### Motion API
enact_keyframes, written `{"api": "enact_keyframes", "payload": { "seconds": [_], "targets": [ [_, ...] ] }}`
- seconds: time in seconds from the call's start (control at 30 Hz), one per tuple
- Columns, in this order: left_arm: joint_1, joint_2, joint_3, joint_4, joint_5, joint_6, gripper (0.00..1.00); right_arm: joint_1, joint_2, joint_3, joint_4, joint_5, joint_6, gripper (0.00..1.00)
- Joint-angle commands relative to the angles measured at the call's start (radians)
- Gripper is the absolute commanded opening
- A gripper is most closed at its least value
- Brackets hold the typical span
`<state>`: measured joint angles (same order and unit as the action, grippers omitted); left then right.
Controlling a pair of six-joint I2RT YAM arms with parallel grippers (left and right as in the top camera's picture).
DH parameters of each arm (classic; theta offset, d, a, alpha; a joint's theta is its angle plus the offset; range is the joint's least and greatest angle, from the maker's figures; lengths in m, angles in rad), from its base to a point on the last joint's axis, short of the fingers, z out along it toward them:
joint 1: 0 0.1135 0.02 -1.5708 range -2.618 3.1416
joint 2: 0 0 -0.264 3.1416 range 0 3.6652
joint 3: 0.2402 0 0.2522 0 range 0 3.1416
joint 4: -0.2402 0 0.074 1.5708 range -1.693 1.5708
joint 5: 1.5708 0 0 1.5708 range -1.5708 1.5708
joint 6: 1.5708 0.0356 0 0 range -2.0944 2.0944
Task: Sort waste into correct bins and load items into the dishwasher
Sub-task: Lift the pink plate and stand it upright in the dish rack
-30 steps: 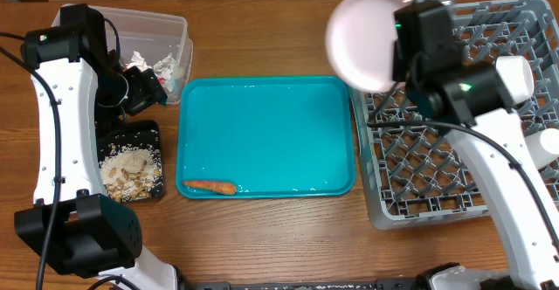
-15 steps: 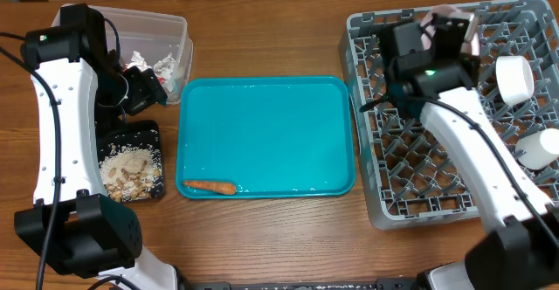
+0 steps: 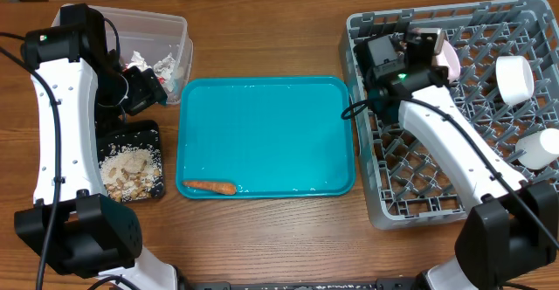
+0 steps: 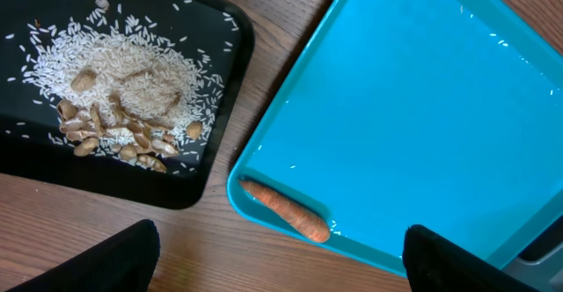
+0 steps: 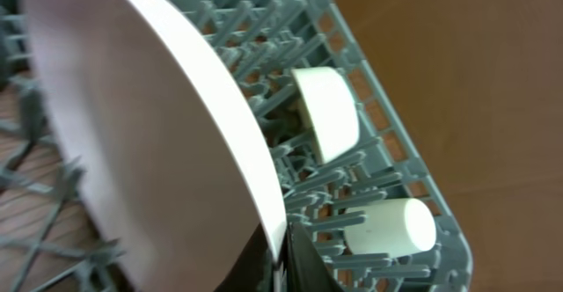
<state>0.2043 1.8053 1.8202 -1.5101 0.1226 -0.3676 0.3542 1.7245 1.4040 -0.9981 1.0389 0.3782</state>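
My left arm (image 3: 57, 124) runs up the left side, its gripper (image 4: 281, 261) hanging with jaws spread wide. My right arm (image 3: 454, 146) reaches far right, gripper (image 5: 280, 255) pinched tight on the plate (image 5: 132, 107) rim

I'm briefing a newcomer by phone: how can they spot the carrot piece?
Start at the teal tray, left of the grey rack. In its near-left corner lies the carrot piece, the only orange thing, alone on the tray.

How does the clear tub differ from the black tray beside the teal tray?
The clear tub is see-through and deeper; the black tray is opaque and shallow. The clear tub holds crumpled wrappers; the black tray holds rice and peanut-like scraps. Both are rectangular with rounded corners.
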Motion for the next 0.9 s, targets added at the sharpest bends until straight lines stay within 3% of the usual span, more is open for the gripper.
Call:
{"api": "enact_keyframes", "payload": {
  "seconds": [0.0, 0.13, 0.37, 0.6, 0.73, 0.87],
  "targets": [
    [-0.003, -0.026, -0.001, 0.003, -0.006, -0.003, 0.9, 0.034, -0.006, 0.0, -0.003, -0.195, 0.021, 0.12],
    [-0.003, -0.026, -0.001, 0.002, -0.006, -0.003, 0.9, 0.035, -0.006, 0.0, -0.008, -0.322, 0.019, 0.38],
    [-0.003, -0.026, -0.001, -0.002, -0.006, -0.003, 0.91, 0.039, -0.031, 0.01, -0.076, -0.347, 0.036, 0.43],
    [-0.004, -0.026, -0.001, -0.019, 0.002, -0.003, 0.91, 0.03, -0.216, 0.073, -0.11, -0.539, -0.039, 0.58],
    [-0.026, -0.026, -0.001, -0.029, 0.002, -0.007, 0.91, -0.016, -0.348, 0.081, -0.109, -0.635, -0.054, 0.76],
    [-0.077, -0.026, -0.003, -0.036, 0.002, -0.034, 0.91, -0.105, -0.428, 0.081, -0.139, -0.706, -0.072, 0.82]
  ]
}}
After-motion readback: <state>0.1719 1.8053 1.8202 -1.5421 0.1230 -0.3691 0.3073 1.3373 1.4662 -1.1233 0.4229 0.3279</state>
